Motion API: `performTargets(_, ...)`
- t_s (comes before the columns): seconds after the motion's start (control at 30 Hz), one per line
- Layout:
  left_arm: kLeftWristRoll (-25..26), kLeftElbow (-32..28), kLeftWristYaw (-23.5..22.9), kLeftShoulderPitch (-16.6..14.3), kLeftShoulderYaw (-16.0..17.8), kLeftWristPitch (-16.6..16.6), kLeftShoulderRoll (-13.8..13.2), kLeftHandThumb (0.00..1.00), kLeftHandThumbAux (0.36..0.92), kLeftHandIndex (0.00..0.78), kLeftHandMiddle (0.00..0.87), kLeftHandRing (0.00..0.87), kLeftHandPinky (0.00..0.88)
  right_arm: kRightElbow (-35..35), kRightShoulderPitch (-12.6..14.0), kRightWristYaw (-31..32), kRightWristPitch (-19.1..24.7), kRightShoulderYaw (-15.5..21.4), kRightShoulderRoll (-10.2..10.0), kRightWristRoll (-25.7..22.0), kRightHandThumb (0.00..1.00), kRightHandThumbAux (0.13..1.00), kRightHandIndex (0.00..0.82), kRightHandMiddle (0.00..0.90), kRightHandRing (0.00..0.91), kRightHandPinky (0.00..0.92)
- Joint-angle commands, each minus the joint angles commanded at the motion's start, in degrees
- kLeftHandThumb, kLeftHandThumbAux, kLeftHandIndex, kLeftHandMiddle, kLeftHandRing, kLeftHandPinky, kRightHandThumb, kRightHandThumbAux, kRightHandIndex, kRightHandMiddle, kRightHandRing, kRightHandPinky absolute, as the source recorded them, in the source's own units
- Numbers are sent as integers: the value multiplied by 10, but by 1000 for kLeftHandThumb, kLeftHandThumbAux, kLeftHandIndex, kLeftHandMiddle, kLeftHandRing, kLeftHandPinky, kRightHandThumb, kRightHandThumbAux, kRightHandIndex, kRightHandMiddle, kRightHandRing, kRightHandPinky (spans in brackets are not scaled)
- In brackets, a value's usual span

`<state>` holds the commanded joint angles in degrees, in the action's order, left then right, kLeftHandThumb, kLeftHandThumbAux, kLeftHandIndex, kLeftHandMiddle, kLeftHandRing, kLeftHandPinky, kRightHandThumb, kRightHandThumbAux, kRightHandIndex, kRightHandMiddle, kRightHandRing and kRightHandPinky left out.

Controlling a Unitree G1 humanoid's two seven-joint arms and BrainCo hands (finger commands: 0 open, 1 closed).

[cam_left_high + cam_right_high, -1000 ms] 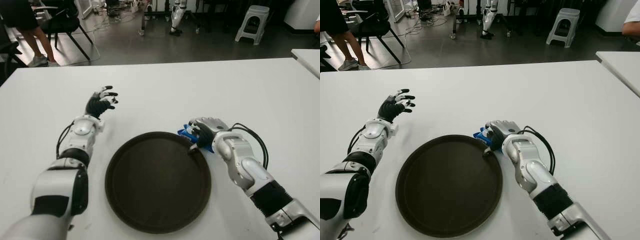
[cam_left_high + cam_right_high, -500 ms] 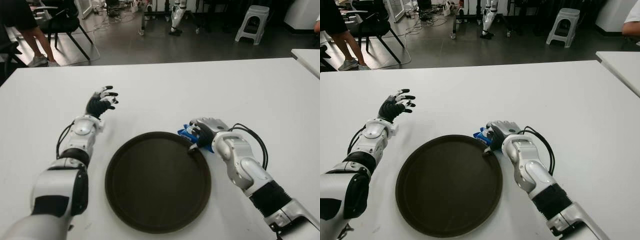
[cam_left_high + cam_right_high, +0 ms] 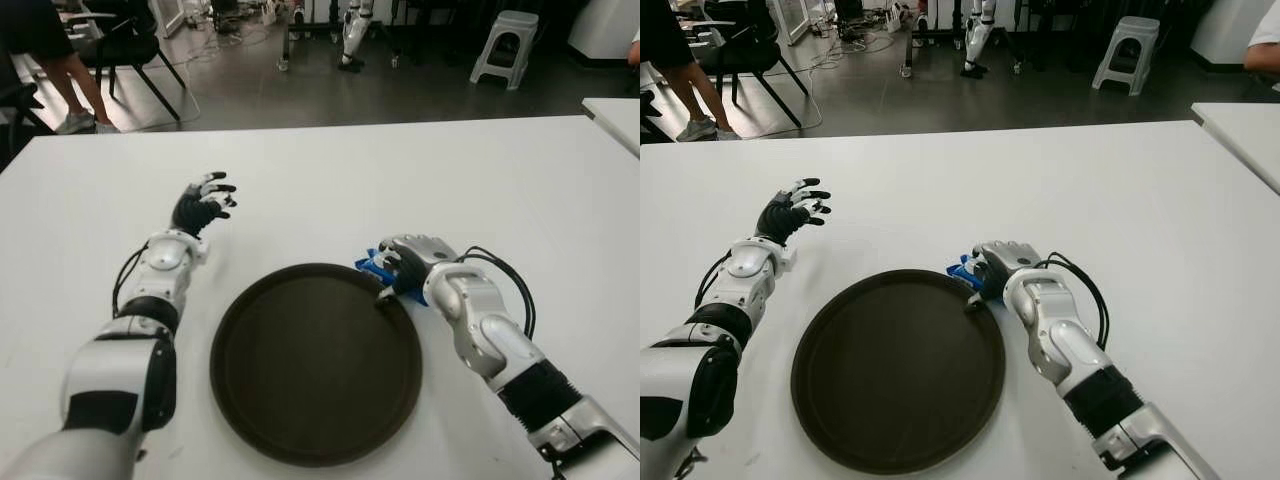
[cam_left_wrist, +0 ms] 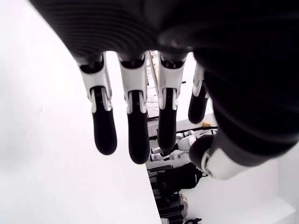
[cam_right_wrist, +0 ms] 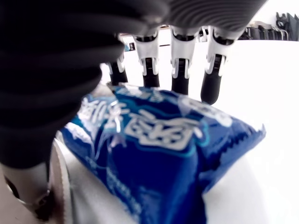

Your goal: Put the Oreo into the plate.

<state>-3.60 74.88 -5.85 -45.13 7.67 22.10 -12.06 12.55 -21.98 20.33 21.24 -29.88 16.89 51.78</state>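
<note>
Indoors, white table (image 3: 330,170) bears plate (image 3: 316,362); right hand (image 3: 405,265) fingers open at Oreo (image 5: 159,140), left hand (image 3: 203,205) fingers released.

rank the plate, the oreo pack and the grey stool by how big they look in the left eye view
1. plate, by far the largest.
2. grey stool, though it stands far off on the floor, so its true size is unsure.
3. Oreo pack, mostly hidden under the right hand.

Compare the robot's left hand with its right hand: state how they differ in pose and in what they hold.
The left hand has its fingers spread and holds nothing; the right hand is not yet closed around the blue Oreo packet. The left hand shows out over bare white table, apart from the dark round plate, on its left; the right hand is at the plate's far right rim, a fingertip at the edge. Both have black fingers with white joints.
</note>
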Motion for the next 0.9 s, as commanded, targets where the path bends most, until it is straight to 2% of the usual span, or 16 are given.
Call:
performTargets(0.33, 2, -1, 5, 0, 3, -1, 2, 252, 688, 194, 308, 357, 402, 13, -2, -14, -15, 3, 1, -4, 0, 697, 244, 250, 261, 250)
performTargets(0.9, -1, -4, 6, 3, -1, 2, 1, 231, 688, 189, 303, 349, 398, 16, -7, -4, -7, 2, 1, -10, 0, 695, 230, 237, 254, 265)
